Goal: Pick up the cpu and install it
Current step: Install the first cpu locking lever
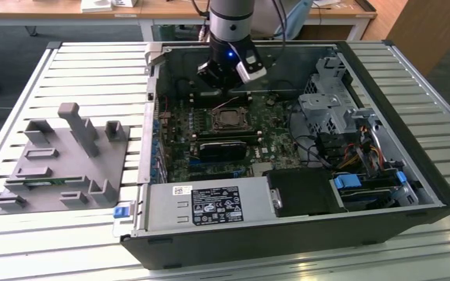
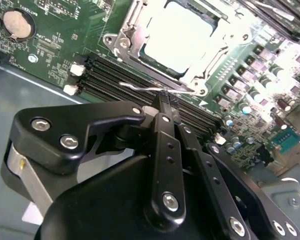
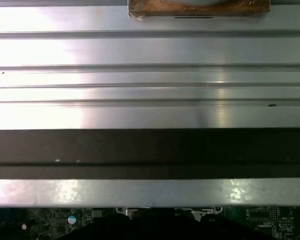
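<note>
Cpu [image 2: 176,36] seated flat in motherboard socket [image 2: 139,57] inside open computer case [image 1: 412,175], gripper [image 2: 162,102] pinched shut and empty just beside socket's wire lever [image 2: 155,89]; probably best worked slowly, clear of memory slots [image 2: 119,80].

1. We see a pale slatted metal table [image 1: 77,64].
2. At its centre lies an open black computer case [image 1: 287,234].
3. At nine o'clock sits a grey plastic fixture block [image 1: 61,170].

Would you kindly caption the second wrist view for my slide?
End effector poised beside the socket with the cpu seated inside.
</note>
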Available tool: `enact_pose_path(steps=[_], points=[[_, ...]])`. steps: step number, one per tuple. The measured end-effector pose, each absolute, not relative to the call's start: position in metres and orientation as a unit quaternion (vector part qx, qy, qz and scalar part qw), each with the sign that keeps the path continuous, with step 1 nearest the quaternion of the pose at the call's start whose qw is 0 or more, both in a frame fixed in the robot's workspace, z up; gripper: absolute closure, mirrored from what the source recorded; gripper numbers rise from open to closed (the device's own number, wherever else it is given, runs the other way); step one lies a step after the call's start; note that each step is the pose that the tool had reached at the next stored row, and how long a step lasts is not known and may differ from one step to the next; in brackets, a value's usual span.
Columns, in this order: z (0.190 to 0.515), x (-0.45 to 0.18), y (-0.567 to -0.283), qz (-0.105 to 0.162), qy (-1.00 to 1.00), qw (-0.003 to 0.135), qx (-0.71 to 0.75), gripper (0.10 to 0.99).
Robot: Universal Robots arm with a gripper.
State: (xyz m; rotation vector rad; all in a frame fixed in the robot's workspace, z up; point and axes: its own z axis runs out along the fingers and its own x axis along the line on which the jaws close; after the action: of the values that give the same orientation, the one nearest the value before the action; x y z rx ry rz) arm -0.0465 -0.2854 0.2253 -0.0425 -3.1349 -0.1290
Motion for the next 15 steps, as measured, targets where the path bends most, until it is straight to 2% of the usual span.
enact_pose_path(steps=[15], points=[[0.217,-0.034,-0.283,-0.041,-0.999,0.003,-0.014,0.980]])
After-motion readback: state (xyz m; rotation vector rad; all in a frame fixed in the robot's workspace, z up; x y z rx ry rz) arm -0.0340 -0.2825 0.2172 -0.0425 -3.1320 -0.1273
